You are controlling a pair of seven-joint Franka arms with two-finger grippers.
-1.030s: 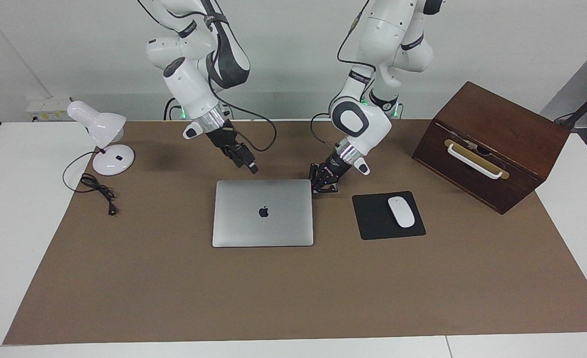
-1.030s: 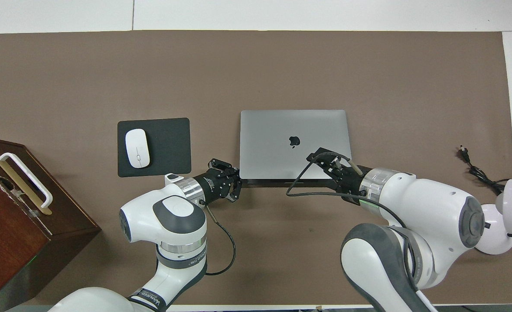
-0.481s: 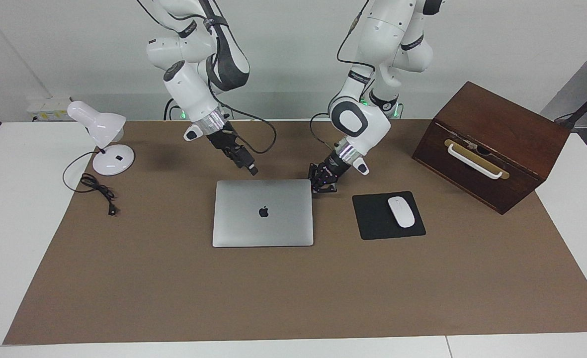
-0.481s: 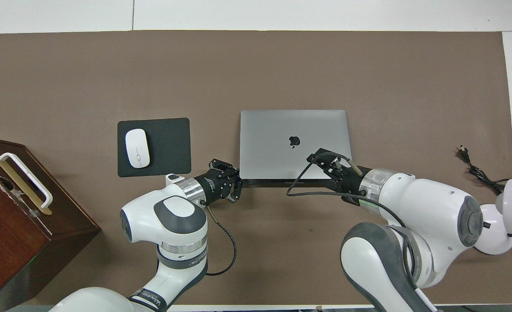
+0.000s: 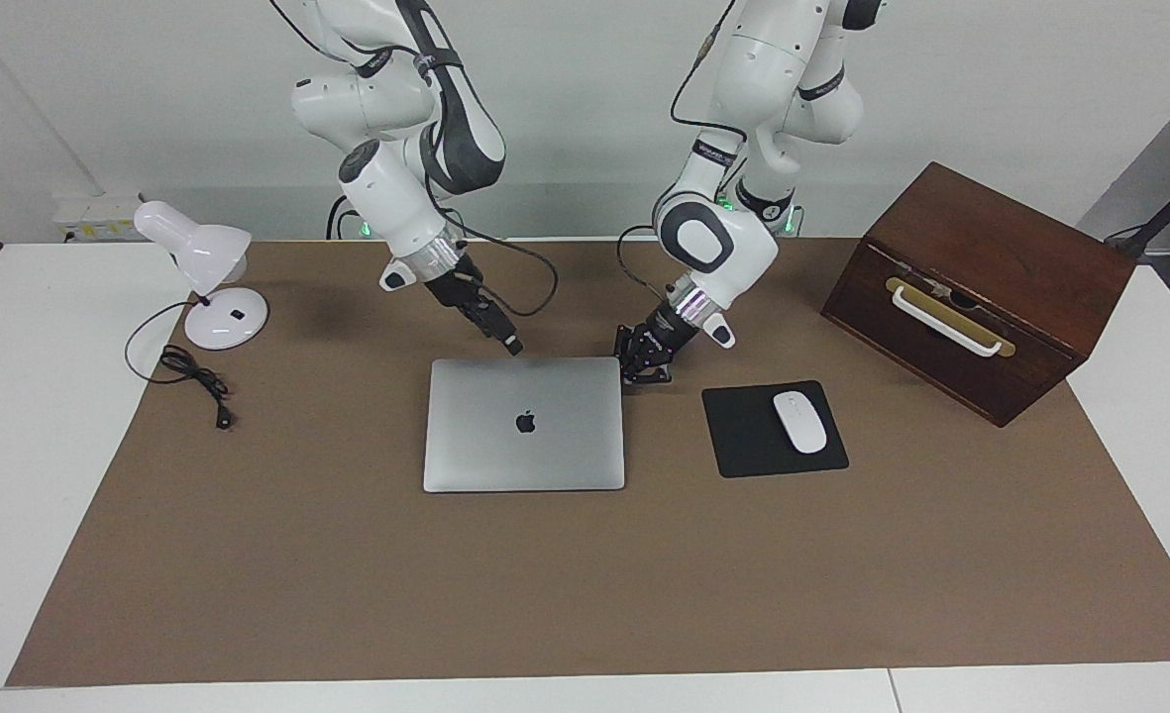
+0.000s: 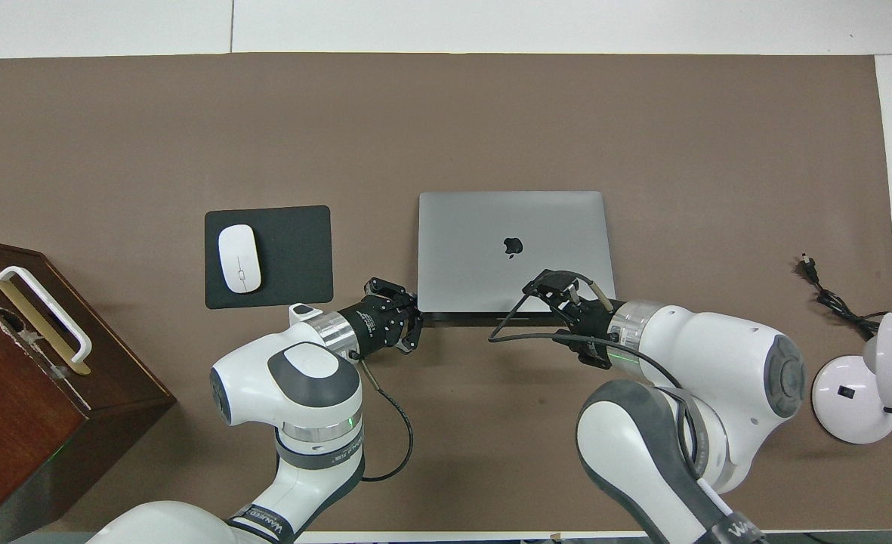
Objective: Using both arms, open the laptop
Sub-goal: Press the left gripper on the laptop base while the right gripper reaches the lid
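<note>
Facing view, approach step: the thin silver-grey laptop [image 5: 524, 423] stands slightly open at mid-mat, lid raised only a little. Left gripper [image 5: 644, 373], fingertips together, is down at the laptop's corner nearest the robots, toward the left arm's end, roughly 1 o'clock from the logo; contact can't be confirmed. Right gripper [image 5: 512, 346] hangs just over the laptop's edge nearest the robots, about 12 o'clock from the logo; whether its fingers are apart I cannot tell.

Next, by my reading: one gripper pins the base, the other catches the lid edge and raises it.

Around: black square mouse pad [image 5: 743, 446] with white mouse [image 5: 799, 422] at 3 o'clock, near the left gripper's swing; dark wooden box [image 5: 981, 287] past it; white desk lamp [image 5: 203, 272] at 10 o'clock. Nothing blocks the lid.
</note>
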